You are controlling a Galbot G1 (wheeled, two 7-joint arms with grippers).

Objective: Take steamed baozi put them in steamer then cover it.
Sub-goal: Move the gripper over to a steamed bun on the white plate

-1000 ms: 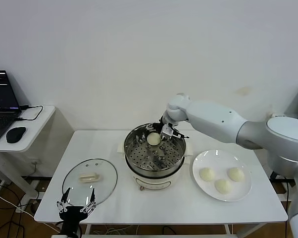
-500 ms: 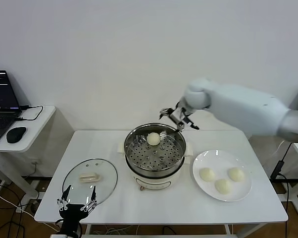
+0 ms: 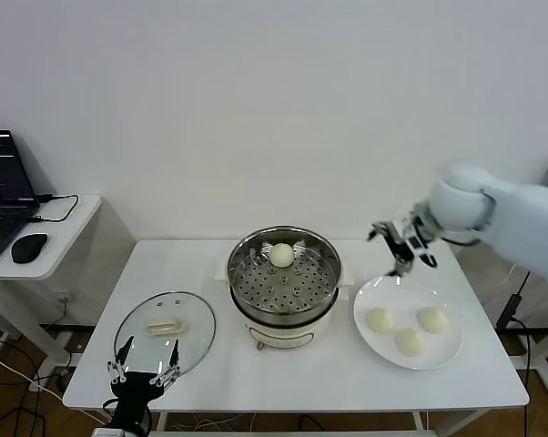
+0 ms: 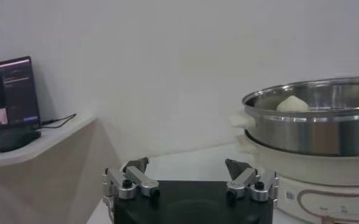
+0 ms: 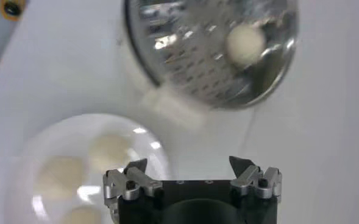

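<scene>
The steel steamer (image 3: 284, 293) stands mid-table on its cream pot base, with one steamed baozi (image 3: 282, 254) lying at the back of its perforated floor. Three more baozi (image 3: 380, 320) (image 3: 408, 341) (image 3: 433, 320) rest on a white plate (image 3: 394, 283) to the right. My right gripper (image 3: 401, 247) hovers open and empty above the plate's far left rim. Its wrist view shows the steamer (image 5: 185, 67), its baozi (image 5: 245, 44) and the plate's baozi (image 5: 109, 151). The glass cover (image 3: 194, 339) lies flat at front left. Just before it, my left gripper (image 3: 145, 375) waits open at the table's front edge.
A side table at the far left carries a laptop (image 3: 1, 173) and a mouse (image 3: 28, 247). A white wall stands close behind the work table. In the left wrist view the steamer (image 4: 313, 131) rises to one side of the left gripper (image 4: 188, 167).
My right gripper has left the baozi in the steamer, risen out and swung right to above the plate. The left arm has barely moved.
</scene>
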